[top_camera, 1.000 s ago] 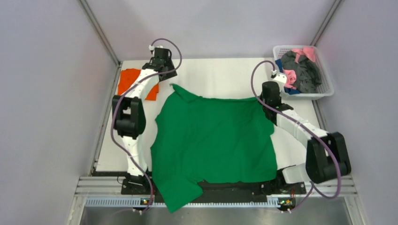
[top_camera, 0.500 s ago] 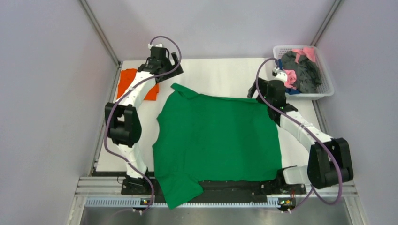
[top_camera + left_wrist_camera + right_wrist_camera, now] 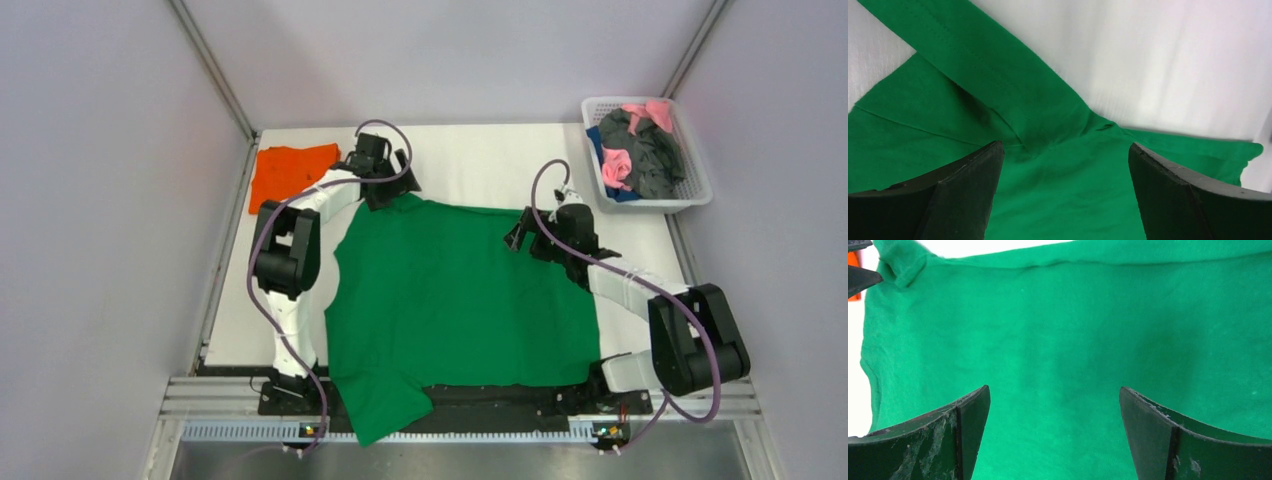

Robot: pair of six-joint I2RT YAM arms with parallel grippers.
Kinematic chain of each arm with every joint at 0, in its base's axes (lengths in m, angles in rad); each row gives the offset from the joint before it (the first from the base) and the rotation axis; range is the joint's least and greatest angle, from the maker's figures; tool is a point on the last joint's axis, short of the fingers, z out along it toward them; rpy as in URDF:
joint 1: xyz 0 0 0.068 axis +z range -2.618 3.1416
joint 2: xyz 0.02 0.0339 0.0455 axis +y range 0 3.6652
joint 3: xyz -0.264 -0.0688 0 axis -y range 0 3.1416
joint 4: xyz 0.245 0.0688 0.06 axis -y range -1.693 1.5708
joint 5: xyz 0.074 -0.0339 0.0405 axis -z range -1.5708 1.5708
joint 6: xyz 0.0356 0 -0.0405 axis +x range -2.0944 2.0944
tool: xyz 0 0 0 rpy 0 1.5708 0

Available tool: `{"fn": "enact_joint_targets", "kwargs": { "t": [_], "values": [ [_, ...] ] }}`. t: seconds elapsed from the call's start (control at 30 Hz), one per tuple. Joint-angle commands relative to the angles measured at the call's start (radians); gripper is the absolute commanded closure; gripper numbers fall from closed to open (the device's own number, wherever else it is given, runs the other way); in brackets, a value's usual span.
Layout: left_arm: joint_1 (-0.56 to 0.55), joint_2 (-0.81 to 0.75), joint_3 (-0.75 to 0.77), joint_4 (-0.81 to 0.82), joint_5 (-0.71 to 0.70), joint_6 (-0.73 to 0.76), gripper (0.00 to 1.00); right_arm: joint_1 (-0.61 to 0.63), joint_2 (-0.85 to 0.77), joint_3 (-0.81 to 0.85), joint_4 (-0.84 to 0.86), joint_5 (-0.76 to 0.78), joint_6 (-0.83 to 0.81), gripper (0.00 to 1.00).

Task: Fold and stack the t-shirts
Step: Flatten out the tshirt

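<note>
Lying unfolded beneath spread, empty left jaws and right jaws: green t-shirt [image 3: 460, 290]; orange t-shirt [image 3: 292, 170] beside left jaws, seemingly folded.

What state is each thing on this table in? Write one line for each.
Green t-shirt: spread flat, one sleeve hanging off the near edge of the table.
Orange t-shirt: folded, lying at the far left corner.
Basket: filled with crumpled clothes.
Left hand: open, empty, over the green t-shirt's far left sleeve.
Right hand: open, empty, over the green t-shirt's far right part.
</note>
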Motion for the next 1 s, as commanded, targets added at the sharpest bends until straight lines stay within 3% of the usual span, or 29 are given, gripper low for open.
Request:
{"fn": "enact_joint_targets", "kwargs": {
  "t": [0.0,0.3,0.97],
  "values": [
    [0.001,0.026,0.008,0.092,-0.025,-0.041,0.01,0.009,0.054,0.017,0.044,-0.031,0.016,0.02],
    [0.001,0.118,0.075,0.095,-0.079,-0.04,0.01,0.008,0.096,0.02,0.049,-0.019,0.018,0.03],
    [-0.015,0.361,0.419,0.205,0.1,-0.174,0.01,0.009,0.177,0.049,0.025,0.0,0.0,0.04]
  ]
}}
